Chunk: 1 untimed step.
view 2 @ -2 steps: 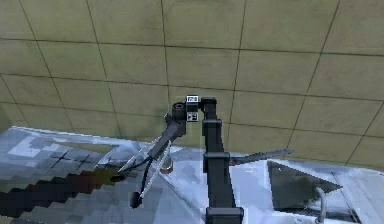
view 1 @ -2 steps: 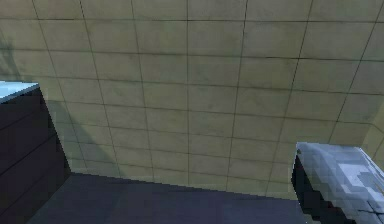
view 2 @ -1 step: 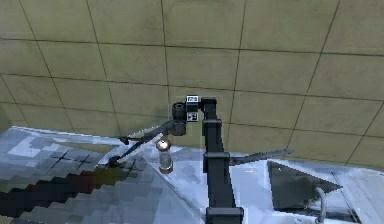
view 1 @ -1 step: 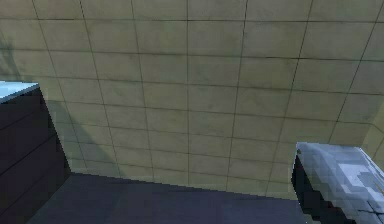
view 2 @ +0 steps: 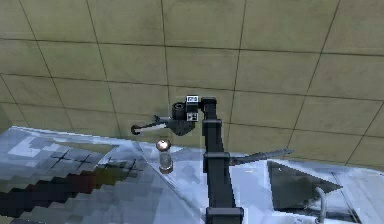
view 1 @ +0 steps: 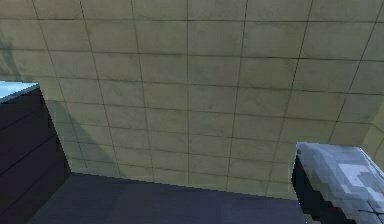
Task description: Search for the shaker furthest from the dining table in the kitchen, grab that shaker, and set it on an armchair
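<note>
1. One small cylindrical shaker (view 2: 165, 156) stands on a mottled grey-white countertop (view 2: 60, 150), before a wall (view 2: 280, 70) of matte beige square tiles.
2. The shaker is upright, its long axis vertical and its pale cap uppermost, just under the gripper (view 2: 140, 129) in the arm side view.
3. One dark square arm (view 2: 215, 170) carries the gripper's two thin fingers; the jaws grip nothing.
4. Ahead, two dark, pale-topped cabinets (view 1: 20, 150) flank the smooth dark floor (view 1: 150, 205).
</note>
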Motion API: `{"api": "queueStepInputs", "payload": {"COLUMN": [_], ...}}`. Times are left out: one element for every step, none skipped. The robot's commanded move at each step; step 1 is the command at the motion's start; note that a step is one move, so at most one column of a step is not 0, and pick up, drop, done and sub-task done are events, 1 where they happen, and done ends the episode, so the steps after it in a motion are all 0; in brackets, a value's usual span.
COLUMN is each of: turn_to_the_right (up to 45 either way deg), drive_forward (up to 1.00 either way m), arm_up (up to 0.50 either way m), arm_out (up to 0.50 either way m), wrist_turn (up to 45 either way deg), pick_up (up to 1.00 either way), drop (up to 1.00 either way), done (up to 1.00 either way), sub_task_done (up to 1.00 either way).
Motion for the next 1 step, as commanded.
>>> {"api": "queueStepInputs", "payload": {"turn_to_the_right": [0.0], "drive_forward": [0.0], "arm_up": [0.0], "arm_out": [0.0], "wrist_turn": [24.0], "pick_up": [0.0], "drop": [0.0], "done": [0.0], "sub_task_done": [0.0]}}
